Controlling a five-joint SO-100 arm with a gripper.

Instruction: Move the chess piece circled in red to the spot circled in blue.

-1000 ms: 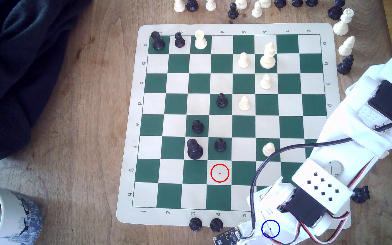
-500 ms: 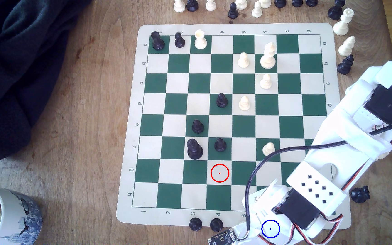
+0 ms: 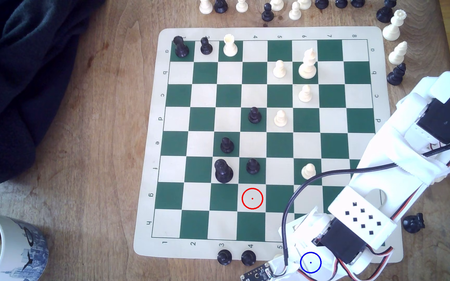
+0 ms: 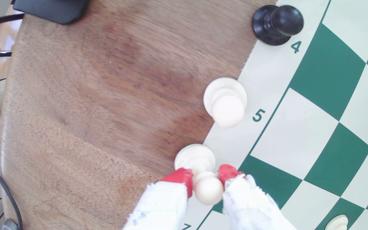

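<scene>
1. Wrist view: the gripper (image 4: 205, 179) has its red-tipped fingers (image 4: 179, 177) pressed against either side of the pawn (image 4: 200, 174), just under its ball head, so it is clamped on the pawn.
2. The pawn's round base overlaps the mat (image 4: 267, 73) edge, part on the mat's cream border and part over the wooden table (image 4: 101, 88); whether it rests there or is just above cannot be told.
3. A second white pawn (image 4: 225, 101) stands near it on the same mat edge, beside the printed 5.
4. A black pawn (image 4: 277, 24) stands farther along that edge, by the printed 4.
5. Exterior view: the arm (image 3: 362, 216) reaches over the mat's corner at that view's lower right, and its white wrist covers the blue ring (image 3: 310, 262), which lies just off the mat's bottom edge past the 5.
6. The red ring (image 3: 252, 198) marks a bare cream square in row g of the mat, column 4.
7. Two black pawns (image 3: 236, 257) sit just below the mat's bottom edge, under the 3 and 4.
8. A mug (image 3: 4, 248) stands well to the left of the mat in the exterior view.
</scene>
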